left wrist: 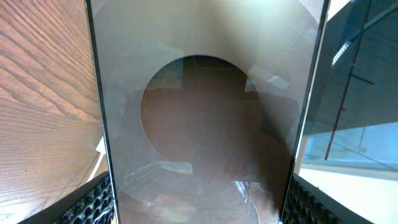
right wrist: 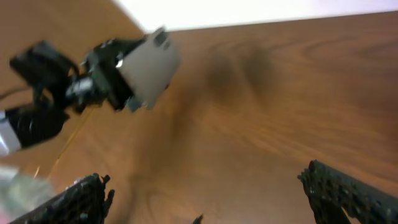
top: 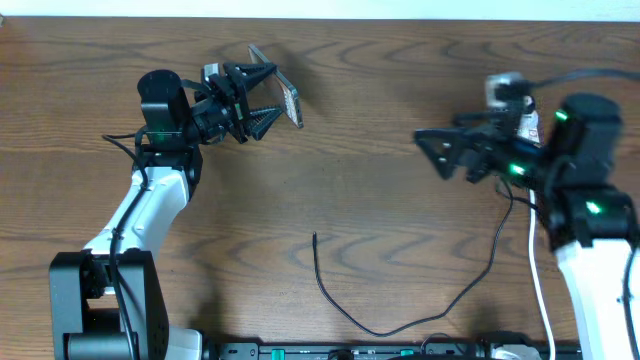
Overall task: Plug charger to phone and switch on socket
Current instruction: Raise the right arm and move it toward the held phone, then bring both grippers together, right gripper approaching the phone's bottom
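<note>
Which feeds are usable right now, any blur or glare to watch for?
Overhead: sharp except the motion-blurred right arm, evenly lit, the charger plainly visible. Left wrist: the phone fills the frame, its glossy surface washed with reflections. Right wrist: blurred, only its own fingers fairly sharp.

No legible text, label or number
</note>
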Controlling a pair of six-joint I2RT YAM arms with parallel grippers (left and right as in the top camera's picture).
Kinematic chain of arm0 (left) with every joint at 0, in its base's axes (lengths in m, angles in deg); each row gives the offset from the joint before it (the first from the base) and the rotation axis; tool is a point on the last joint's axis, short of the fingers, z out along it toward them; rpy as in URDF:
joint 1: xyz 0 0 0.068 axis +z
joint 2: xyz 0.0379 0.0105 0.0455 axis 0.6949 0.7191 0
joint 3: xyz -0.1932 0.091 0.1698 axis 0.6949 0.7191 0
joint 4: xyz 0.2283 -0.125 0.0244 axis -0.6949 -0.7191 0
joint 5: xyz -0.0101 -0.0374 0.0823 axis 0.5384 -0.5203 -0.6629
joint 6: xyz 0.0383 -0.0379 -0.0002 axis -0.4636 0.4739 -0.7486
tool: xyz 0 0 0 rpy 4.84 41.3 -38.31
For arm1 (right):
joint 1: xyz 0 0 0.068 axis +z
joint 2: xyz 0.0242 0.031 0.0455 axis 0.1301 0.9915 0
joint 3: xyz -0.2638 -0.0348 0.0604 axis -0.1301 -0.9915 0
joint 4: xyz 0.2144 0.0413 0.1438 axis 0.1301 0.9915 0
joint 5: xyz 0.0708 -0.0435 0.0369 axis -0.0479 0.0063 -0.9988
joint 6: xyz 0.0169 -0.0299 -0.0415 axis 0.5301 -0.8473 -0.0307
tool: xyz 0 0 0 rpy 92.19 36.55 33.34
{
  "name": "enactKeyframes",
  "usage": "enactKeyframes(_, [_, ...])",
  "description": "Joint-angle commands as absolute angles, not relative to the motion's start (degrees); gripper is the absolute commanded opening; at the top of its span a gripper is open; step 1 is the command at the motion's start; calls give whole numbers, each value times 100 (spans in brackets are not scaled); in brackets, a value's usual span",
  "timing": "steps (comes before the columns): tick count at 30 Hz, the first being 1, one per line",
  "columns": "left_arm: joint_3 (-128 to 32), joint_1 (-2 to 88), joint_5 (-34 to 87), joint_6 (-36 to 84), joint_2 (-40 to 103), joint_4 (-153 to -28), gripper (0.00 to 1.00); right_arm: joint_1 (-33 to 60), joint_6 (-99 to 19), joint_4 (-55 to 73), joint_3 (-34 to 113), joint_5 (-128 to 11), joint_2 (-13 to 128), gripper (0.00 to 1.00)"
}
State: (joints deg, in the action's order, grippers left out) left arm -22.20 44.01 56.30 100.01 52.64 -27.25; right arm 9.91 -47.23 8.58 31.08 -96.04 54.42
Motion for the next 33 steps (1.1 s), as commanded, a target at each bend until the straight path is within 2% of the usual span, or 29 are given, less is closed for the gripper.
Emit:
enactKeyframes(1, [-2259,4379,5494,9824,5129,-2707,7,1577,-5405,878,3363,-9755,5855,99])
enactKeyframes(8, [-2259,4206,5385,9509,5129,-3090,7,2276,-6306,876,3370,-9624,6393,99])
enactKeyframes(22, [-2257,3592,4961,9192,5129,-3352,7,2370,-6312,815,3365,-9342,6581,99])
enactKeyframes(29, [-2259,3435,4810,9192,5129,-3352,7,2458,-5263,819,3365,-7707,6581,99])
enactKeyframes(33, [-2257,3317,4663,9192,5129,-3352,7,2694,-5259,594,3365,-7594,6581,99])
